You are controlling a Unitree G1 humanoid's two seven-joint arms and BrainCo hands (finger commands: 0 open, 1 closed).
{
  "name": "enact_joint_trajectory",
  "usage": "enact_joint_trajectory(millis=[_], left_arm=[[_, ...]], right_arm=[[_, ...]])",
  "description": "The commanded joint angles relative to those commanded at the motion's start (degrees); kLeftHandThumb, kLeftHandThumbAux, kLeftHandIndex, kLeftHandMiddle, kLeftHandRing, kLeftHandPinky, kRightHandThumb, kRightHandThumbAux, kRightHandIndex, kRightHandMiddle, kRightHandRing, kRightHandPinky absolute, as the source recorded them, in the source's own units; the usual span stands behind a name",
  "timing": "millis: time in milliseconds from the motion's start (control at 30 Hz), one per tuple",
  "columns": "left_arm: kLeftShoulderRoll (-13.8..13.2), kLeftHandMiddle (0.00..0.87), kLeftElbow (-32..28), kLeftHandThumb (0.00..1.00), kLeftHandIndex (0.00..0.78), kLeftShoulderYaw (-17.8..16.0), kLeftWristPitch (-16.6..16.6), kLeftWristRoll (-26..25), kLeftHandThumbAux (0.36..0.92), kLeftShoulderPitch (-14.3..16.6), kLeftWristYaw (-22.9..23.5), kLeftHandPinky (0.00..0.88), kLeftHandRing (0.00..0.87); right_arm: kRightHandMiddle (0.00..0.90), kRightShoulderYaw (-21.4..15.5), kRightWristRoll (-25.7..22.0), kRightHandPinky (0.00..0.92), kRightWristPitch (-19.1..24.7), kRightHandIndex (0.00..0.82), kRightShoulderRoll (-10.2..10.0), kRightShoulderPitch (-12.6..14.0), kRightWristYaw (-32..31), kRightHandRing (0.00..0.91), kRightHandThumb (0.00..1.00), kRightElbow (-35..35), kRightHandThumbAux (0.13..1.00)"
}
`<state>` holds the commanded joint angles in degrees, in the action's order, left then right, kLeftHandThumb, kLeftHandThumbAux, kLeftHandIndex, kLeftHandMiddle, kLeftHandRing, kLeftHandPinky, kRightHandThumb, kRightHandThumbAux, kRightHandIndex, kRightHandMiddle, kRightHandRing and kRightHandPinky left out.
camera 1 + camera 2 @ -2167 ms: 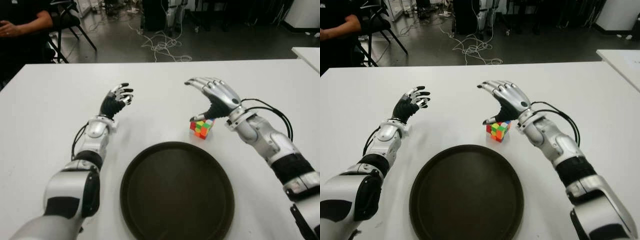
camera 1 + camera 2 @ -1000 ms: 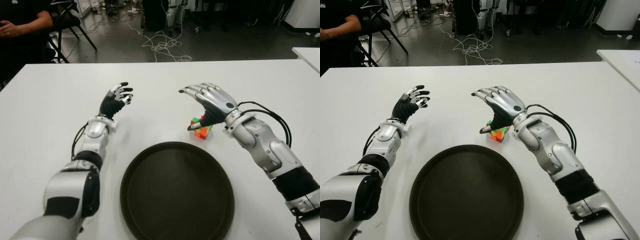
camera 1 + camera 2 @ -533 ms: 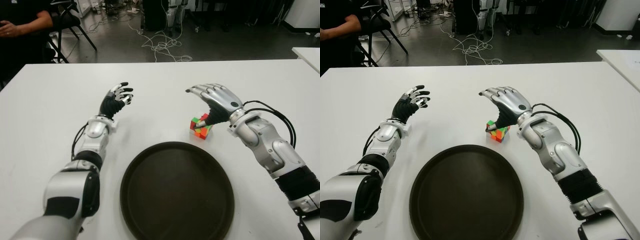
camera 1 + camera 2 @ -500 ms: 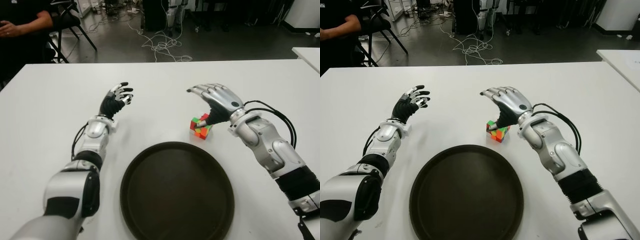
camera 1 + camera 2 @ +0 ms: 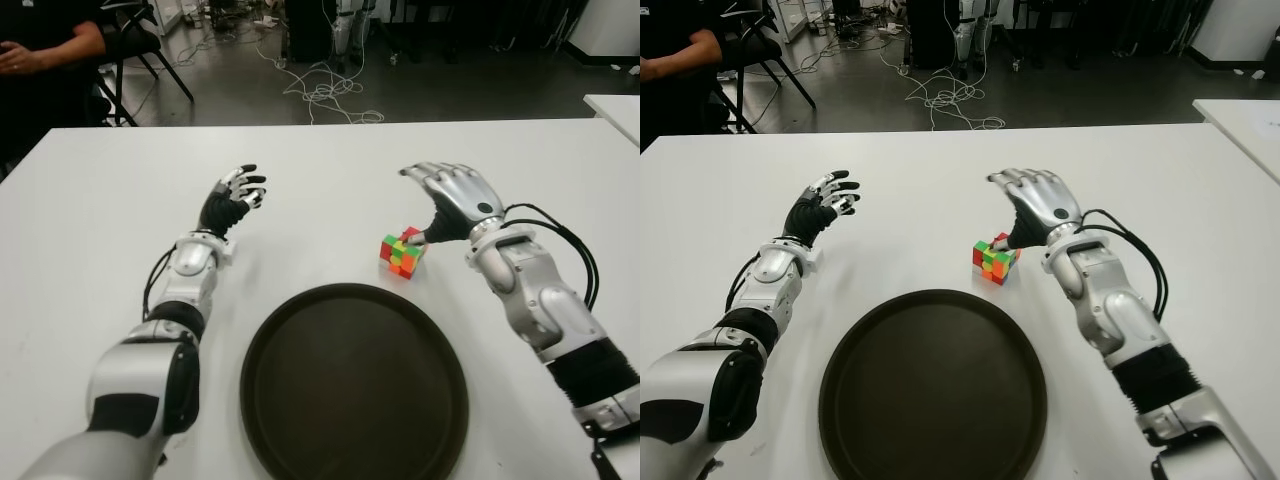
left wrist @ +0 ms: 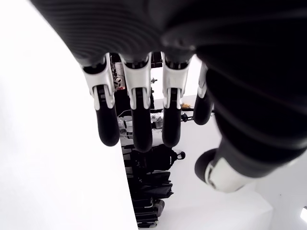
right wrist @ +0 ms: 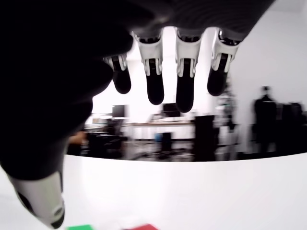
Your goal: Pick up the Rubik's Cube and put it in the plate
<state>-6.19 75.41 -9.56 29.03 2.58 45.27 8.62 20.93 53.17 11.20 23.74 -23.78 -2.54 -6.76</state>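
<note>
Shifted rightward, right hand (image 5: 452, 205) with fingers spread beside cube (image 5: 401, 252), nothing grasped, cube on tabletop (image 5: 90, 220) beyond plate (image 5: 262, 350), pickup and placing undone, left hand (image 5: 232, 200) idle, open.

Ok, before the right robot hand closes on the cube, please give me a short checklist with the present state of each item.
1. Right robot hand open, holding nothing: ok.
2. Multicoloured Rubik's Cube on the white table, outside the plate: ok.
3. Thumb over the cube's top: not ok; firm contact: cannot tell.
4. Fingers around the cube: not ok, they extend above and past it.
5. Round dark brown plate empty: ok.
6. Left robot hand open, left of the cube, clear of the path: ok.
</note>
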Motion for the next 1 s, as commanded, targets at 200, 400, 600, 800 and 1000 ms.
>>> enact_joint_trajectory(millis=[200,400,600,800,1000], left_arm=[[0.2,0.255,0.0,0.091,0.178,0.1,0.1,0.0,0.726,0.0,0.0,0.273,0.254],[0.3,0.26,0.0,0.109,0.18,0.1,0.4,0.0,0.729,0.0,-0.2,0.291,0.256],[0.5,0.261,-0.1,0.115,0.175,0.0,0.5,-0.2,0.719,-0.1,-0.3,0.297,0.263],[0.6,0.267,-0.1,0.112,0.185,0.1,0.5,-0.1,0.722,-0.2,-0.6,0.286,0.263],[0.7,0.269,-0.1,0.118,0.191,0.0,0.7,-0.3,0.731,-0.3,-0.5,0.285,0.261]], right_arm=[[0.204,-0.3,-0.1,0.207,2.3,0.177,-0.9,0.6,1.0,0.22,0.0,0.4,0.716],[0.214,-0.8,-0.6,0.211,3.7,0.181,-1.6,0.9,1.5,0.227,0.0,0.7,0.726],[0.206,-0.9,-0.9,0.206,4.0,0.176,-2.0,1.3,1.7,0.222,0.0,1.1,0.729],[0.232,-0.1,-1.0,0.22,3.6,0.198,-2.6,1.9,1.5,0.244,0.0,1.0,0.74],[0.235,0.5,-1.3,0.234,2.8,0.199,-2.7,1.7,0.9,0.249,0.0,0.0,0.748]])
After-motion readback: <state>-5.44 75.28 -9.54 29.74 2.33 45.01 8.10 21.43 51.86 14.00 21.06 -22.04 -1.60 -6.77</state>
